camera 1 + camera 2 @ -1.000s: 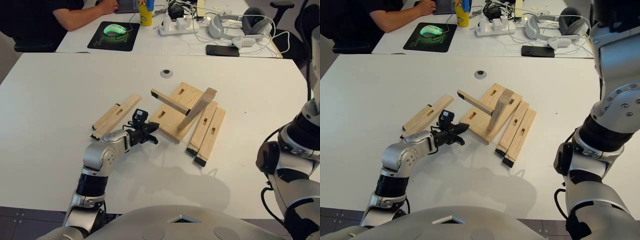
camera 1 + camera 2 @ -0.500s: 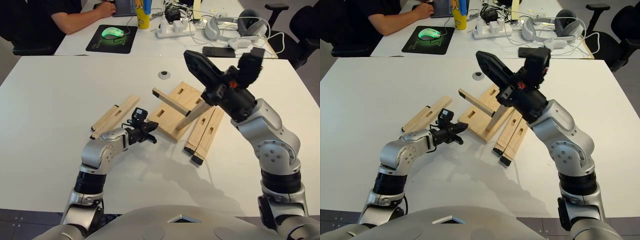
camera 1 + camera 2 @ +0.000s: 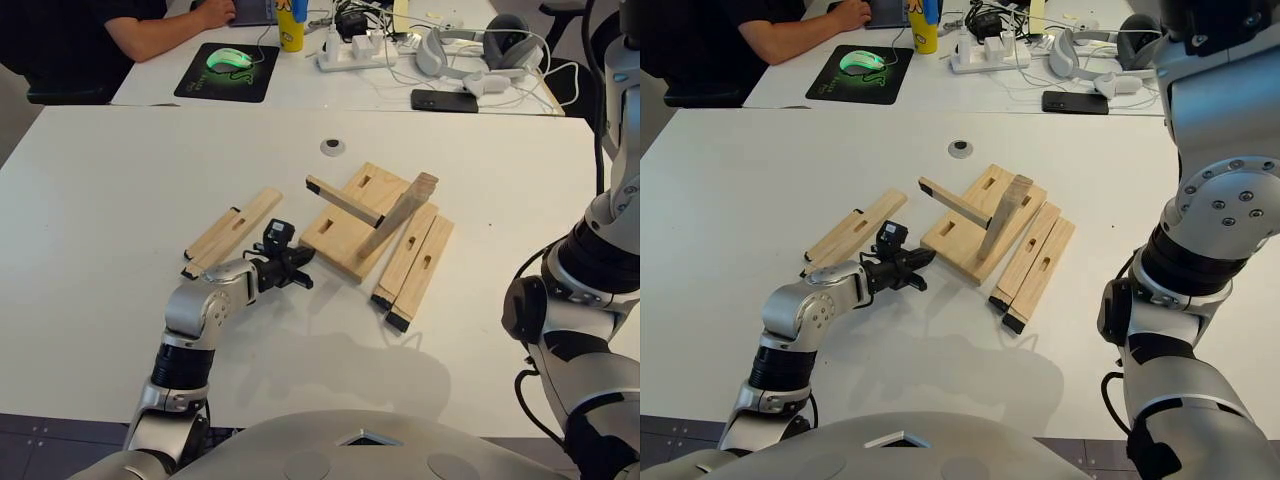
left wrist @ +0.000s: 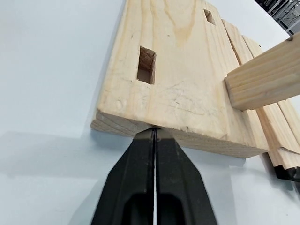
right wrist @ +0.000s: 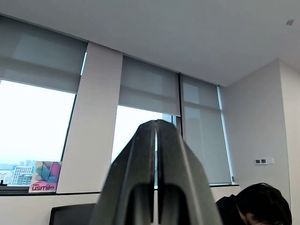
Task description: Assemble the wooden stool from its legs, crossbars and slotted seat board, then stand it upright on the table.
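- Left gripper [image 3: 303,272]: the fingers are pressing together with nothing between them. The tips are touching the near edge of the seat board [image 4: 183,70], low over the table [image 3: 120,200], just left of centre in the head view.
- Right gripper [image 5: 156,123]: the fingers are likewise lying closed on nothing and are pointing up toward a ceiling and window blinds.
- The seat board is lying flat at frame centre, with its slots facing up.
- A tilted leg [image 3: 400,213] is leaning over the board's right side. I cannot tell whether it is sitting in a slot.
- A crossbar [image 3: 343,200] is sticking out from the tilted leg toward the left, above the board.
- A pair of legs [image 3: 415,262] is lying side by side, touching, just right of the board, dark tips pointing toward the lower frame edge.
- A leg [image 3: 232,232] and a crossbar are lying side by side, left of the board, near the left gripper.
- A round grommet [image 3: 333,147] is sitting in the table above the board.
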Motion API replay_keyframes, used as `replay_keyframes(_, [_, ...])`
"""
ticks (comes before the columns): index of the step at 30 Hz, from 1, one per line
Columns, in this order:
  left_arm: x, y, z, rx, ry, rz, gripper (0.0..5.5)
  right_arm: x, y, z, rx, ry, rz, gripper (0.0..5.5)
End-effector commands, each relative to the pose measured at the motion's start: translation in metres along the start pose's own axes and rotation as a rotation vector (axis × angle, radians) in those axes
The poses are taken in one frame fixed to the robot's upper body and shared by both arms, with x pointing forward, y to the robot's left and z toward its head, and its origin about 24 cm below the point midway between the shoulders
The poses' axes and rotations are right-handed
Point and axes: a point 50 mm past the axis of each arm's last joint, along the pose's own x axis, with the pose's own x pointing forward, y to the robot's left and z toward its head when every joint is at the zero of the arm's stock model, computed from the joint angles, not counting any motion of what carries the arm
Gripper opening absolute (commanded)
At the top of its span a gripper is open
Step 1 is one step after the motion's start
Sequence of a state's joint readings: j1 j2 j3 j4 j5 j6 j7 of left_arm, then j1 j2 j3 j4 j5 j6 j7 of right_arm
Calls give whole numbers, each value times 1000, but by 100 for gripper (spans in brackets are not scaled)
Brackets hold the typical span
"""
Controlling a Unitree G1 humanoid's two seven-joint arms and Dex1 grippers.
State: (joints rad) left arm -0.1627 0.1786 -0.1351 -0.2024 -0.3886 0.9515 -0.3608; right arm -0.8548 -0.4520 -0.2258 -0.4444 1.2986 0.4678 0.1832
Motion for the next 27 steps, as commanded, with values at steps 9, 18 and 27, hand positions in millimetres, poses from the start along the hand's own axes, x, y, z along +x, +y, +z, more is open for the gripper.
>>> replay_keyframes(9, [-2, -3, 4, 32, 24, -32, 2, -116, 8, -137, 202, 561, -296, 0])
replay_keyframes(18, [4, -7, 0, 9, 10, -24, 2, -5, -13, -19, -60, 30, -64, 0])
replay_keyframes(27, [2, 2, 4, 4, -22, 10, 2, 11, 3, 11, 20, -57, 66, 0])
